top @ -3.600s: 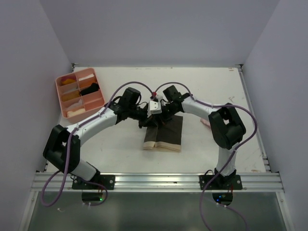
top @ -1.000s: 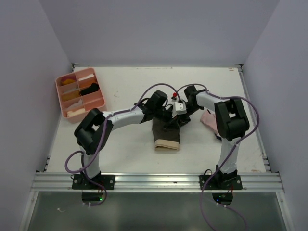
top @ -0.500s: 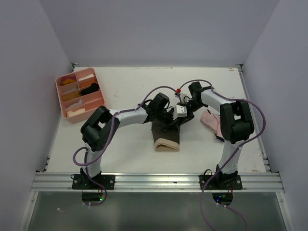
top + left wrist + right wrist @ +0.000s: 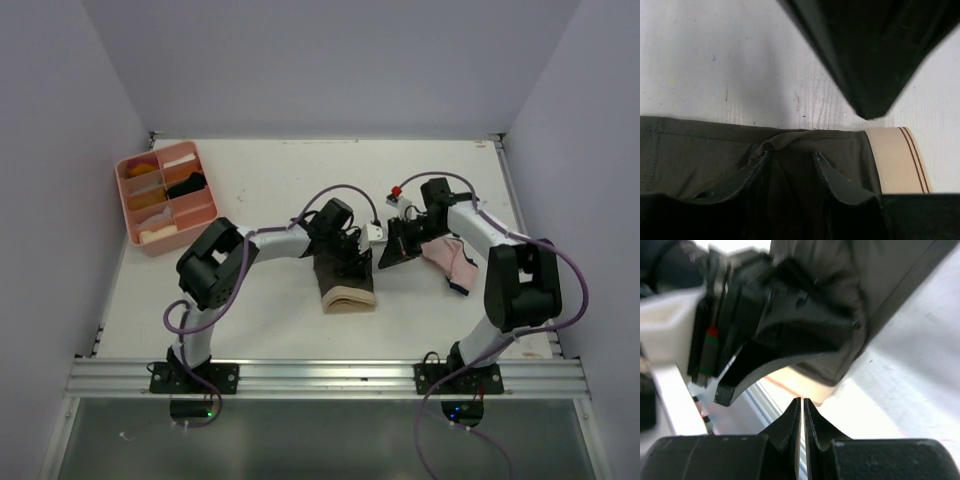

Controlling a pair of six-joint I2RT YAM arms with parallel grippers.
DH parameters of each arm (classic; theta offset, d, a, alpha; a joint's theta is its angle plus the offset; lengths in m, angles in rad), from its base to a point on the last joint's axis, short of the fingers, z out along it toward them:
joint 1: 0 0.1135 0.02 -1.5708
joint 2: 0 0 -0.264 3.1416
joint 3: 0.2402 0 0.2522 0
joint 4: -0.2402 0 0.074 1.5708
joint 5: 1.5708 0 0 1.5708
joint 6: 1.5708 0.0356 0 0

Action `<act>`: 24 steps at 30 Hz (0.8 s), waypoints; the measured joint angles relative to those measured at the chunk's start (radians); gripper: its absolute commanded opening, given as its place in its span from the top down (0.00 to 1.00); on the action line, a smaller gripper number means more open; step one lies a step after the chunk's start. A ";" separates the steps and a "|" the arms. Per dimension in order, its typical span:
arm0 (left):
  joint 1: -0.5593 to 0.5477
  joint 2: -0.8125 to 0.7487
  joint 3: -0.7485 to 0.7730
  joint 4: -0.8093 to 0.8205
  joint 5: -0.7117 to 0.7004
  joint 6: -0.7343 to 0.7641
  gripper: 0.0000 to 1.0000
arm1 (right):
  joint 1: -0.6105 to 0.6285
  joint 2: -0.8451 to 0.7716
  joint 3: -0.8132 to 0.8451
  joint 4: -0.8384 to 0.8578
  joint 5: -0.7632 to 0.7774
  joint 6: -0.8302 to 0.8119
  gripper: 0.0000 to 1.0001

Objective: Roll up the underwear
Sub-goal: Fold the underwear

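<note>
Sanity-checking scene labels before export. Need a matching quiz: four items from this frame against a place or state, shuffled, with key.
Items
1. dark underwear
2. pink underwear
3. tray
4. right hand

Place or state
A. shut
B. far left corner
C. farthest right of the four
D. middle, under the left hand

Pairs: 1-D, 2-C, 3-B, 4-A
</note>
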 measured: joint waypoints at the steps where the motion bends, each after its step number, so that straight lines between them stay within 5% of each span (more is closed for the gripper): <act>1: 0.001 0.000 0.002 0.000 -0.002 0.001 0.57 | 0.004 -0.012 -0.018 0.003 -0.012 0.001 0.90; 7: 0.009 -0.025 0.039 -0.044 -0.026 0.010 0.50 | 0.007 -0.018 -0.079 0.030 -0.026 0.024 0.90; 17: 0.037 -0.382 0.026 -0.195 -0.071 0.089 0.39 | 0.039 0.011 -0.013 0.158 -0.029 0.134 0.91; 21: 0.036 -0.564 -0.168 -0.161 -0.179 0.077 0.30 | 0.101 0.034 -0.030 0.246 -0.026 0.197 0.91; 22: 0.028 -0.613 -0.238 -0.150 -0.222 0.075 0.15 | 0.122 0.039 -0.040 0.269 -0.025 0.213 0.92; 24: 0.013 -0.694 -0.366 -0.139 -0.318 0.063 0.12 | 0.155 0.051 -0.056 0.306 -0.019 0.236 0.92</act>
